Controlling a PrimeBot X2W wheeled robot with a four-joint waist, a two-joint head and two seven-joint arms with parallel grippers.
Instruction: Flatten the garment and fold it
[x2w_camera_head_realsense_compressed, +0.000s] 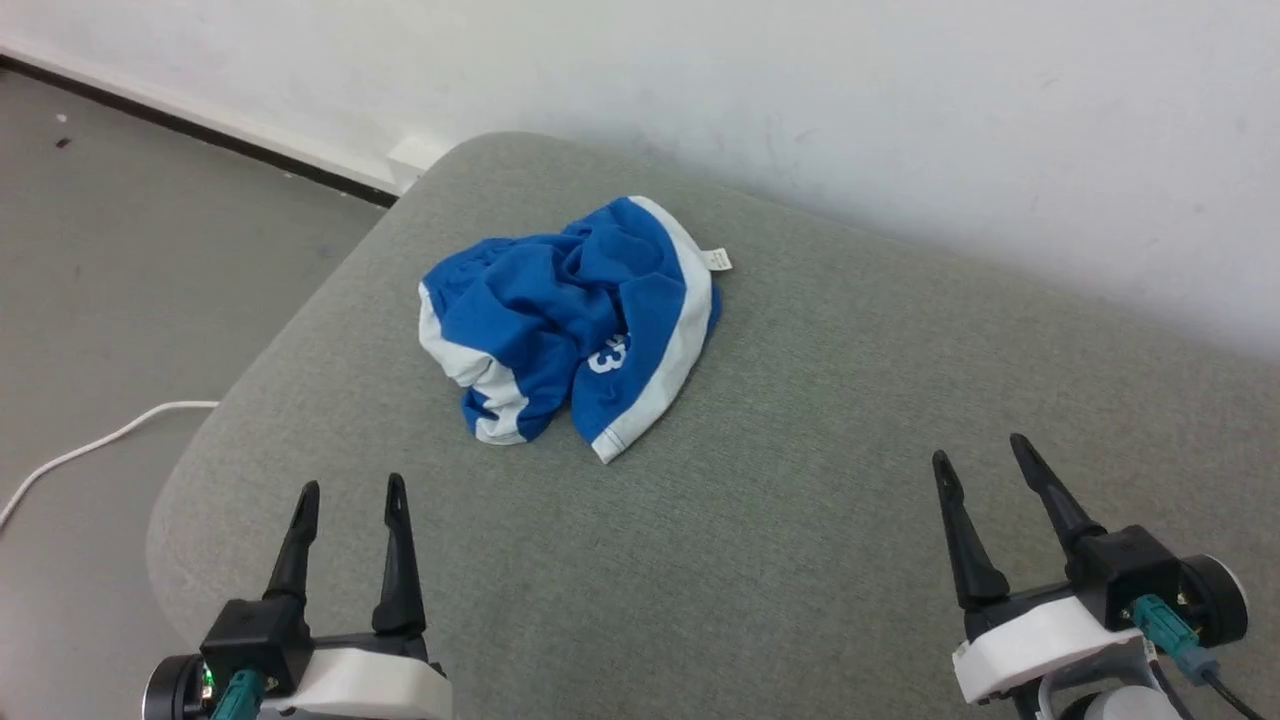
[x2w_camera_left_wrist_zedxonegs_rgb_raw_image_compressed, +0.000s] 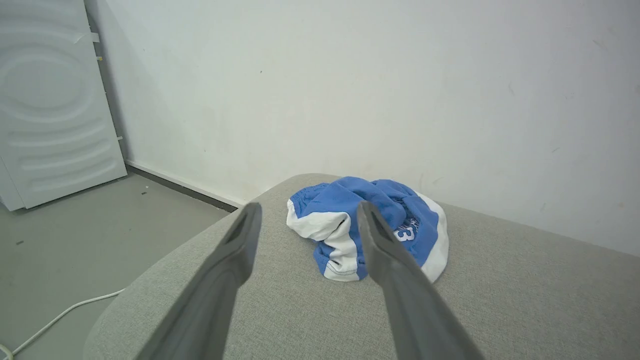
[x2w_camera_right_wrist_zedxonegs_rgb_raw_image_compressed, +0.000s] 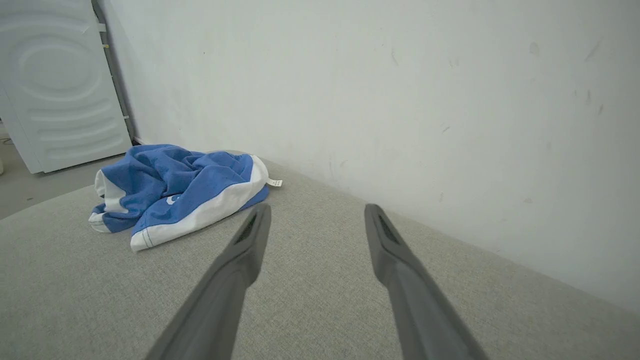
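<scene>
From the head camera I look down on a grey fabric-covered bench (x2w_camera_head_realsense_compressed: 800, 520) with rounded corners, set against a plain white wall (x2w_camera_head_realsense_compressed: 900, 100). A pair of bright blue shorts (x2w_camera_head_realsense_compressed: 560, 320) lies on it in a crumpled heap, toward the far left part of the bench and near the wall. The cloth is bunched and creased. White stripes (x2w_camera_head_realsense_compressed: 672, 350) curve along the heap's right edge and its left edge. A white printed number (x2w_camera_head_realsense_compressed: 608, 355) shows partly, with the rest lost in a fold. A small white tag (x2w_camera_head_realsense_compressed: 718, 260) sticks out at the far right edge of the heap and rests on the bench.

My left hand (x2w_camera_head_realsense_compressed: 353, 484) sits at the lower left, over the bench's near edge. It is released, with its two dark fingers spread apart and pointing toward the shorts, clear of the cloth. In the left wrist view, the heap lies straight ahead beyond the fingertips.

My right hand (x2w_camera_head_realsense_compressed: 979, 449) sits at the lower right, also released with its fingers spread, well apart from the shorts. In the right wrist view, the heap lies off to the left of the fingers.

Left of the bench is grey floor (x2w_camera_head_realsense_compressed: 100, 300) with a white cable (x2w_camera_head_realsense_compressed: 100, 440) trailing across it. A white embossed panel (x2w_camera_left_wrist_zedxonegs_rgb_raw_image_compressed: 50, 100) stands against the wall.
</scene>
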